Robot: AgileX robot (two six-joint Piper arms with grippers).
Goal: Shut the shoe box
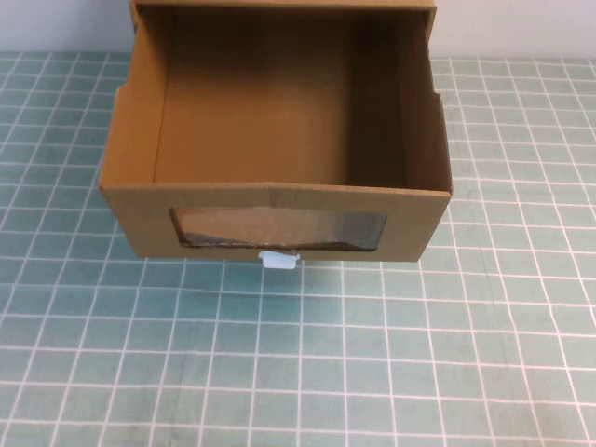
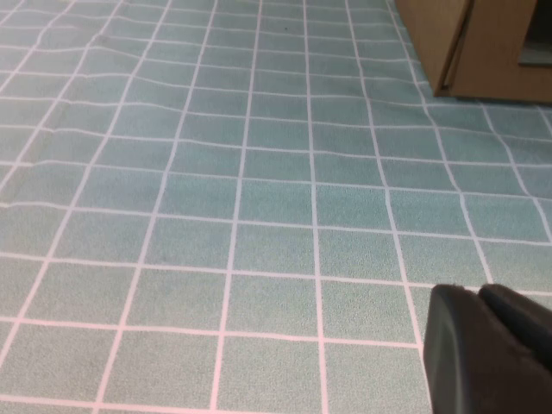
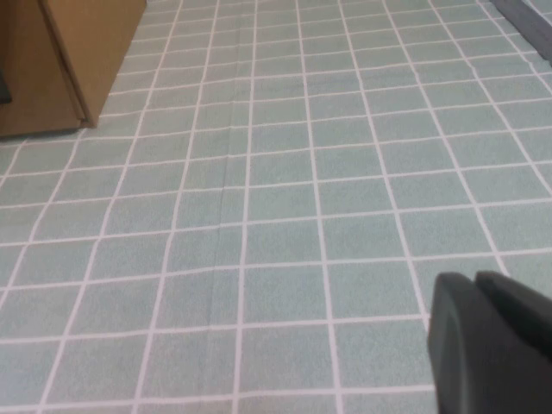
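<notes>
High view: one shoe box [image 1: 279,158] (drawer out); left gripper [image 2: 487,349], right gripper [image 3: 492,345] out of view, openness unclear.

You're at lab-style test bench: green grid mat [image 1: 372,354] covers table, plain pale wall [image 1: 521,28] behind, lone cardboard box [image 1: 279,214] staged on it.

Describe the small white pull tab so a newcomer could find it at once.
On the green gridded mat stands the shoe box, its drawer pulled out toward the camera and empty. On its front panel, just under the clear window, at the bottom edge, sits the white pull tab, the only white piece on brown cardboard. The left gripper and right gripper hang above bare mat, apart from the box.
</notes>
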